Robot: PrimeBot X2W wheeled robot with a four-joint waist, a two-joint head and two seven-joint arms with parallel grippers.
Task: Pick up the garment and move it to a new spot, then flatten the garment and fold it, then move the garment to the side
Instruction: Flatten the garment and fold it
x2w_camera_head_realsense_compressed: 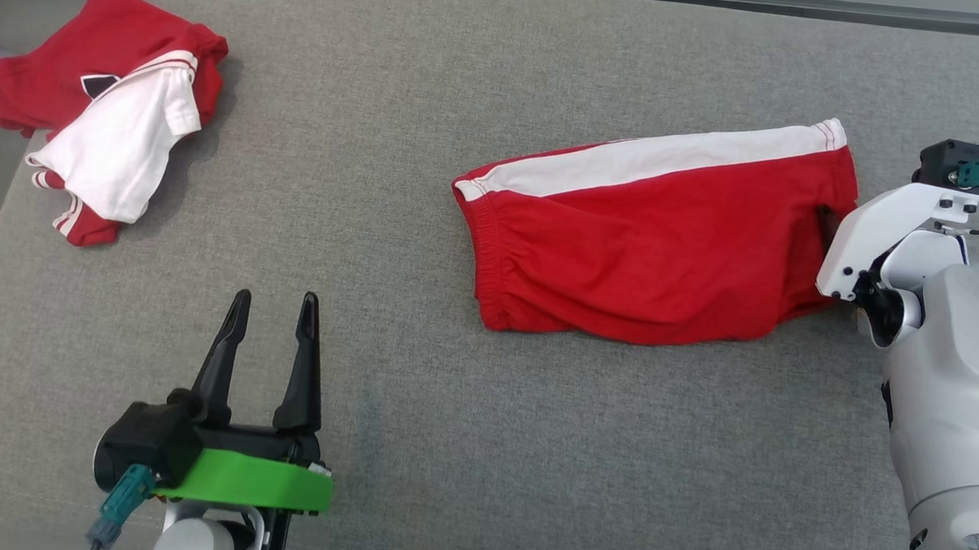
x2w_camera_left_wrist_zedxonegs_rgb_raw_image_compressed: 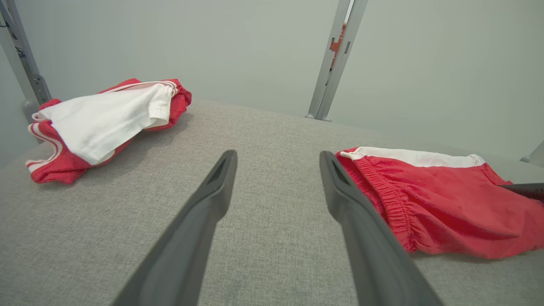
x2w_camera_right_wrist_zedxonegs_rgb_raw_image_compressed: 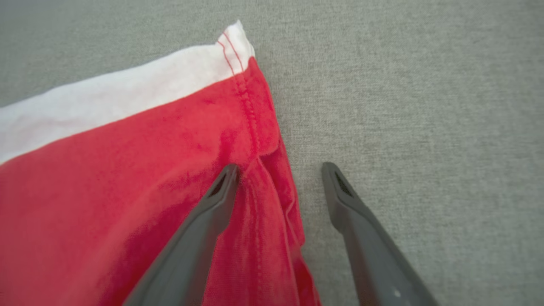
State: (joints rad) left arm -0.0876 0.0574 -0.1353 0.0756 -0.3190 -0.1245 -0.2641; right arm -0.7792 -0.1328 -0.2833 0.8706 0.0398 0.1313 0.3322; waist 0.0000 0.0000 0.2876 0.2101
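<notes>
item 1, garment (x2w_camera_head_realsense_compressed: 653, 256): red shorts with a white stripe (x2w_camera_head_realsense_compressed: 648, 154) along the far side, lying flat with light wrinkles on the right half of the bench (x2w_camera_head_realsense_compressed: 419, 435). the elastic waistband (x2w_camera_head_realsense_compressed: 486, 250) faces the bench's middle and the leg hem (x2w_camera_right_wrist_zedxonegs_rgb_raw_image_compressed: 250, 110) faces the right edge.

item 2, left gripper (x2w_camera_head_realsense_compressed: 276, 298): low over the near left part of the bench, well apart from the garment. its jaws are spread wide and hold nothing. the left wrist view shows only grey cloth between its fingers (x2w_camera_left_wrist_zedxonegs_rgb_raw_image_compressed: 212, 191).

item 3, right gripper (x2w_camera_right_wrist_zedxonegs_rgb_raw_image_compressed: 280, 168): at the garment's right end, jaws wide apart and clamping nothing. one finger (x2w_camera_right_wrist_zedxonegs_rgb_raw_image_compressed: 212, 212) lies over the red cloth and the other over bare bench, with the hem edge between them. its pale forearm (x2w_camera_head_realsense_compressed: 943, 340) comes in from the right edge.

item 4, second garment (x2w_camera_head_realsense_compressed: 104, 107): a red and white bundle, crumpled, at the far left corner.
</notes>
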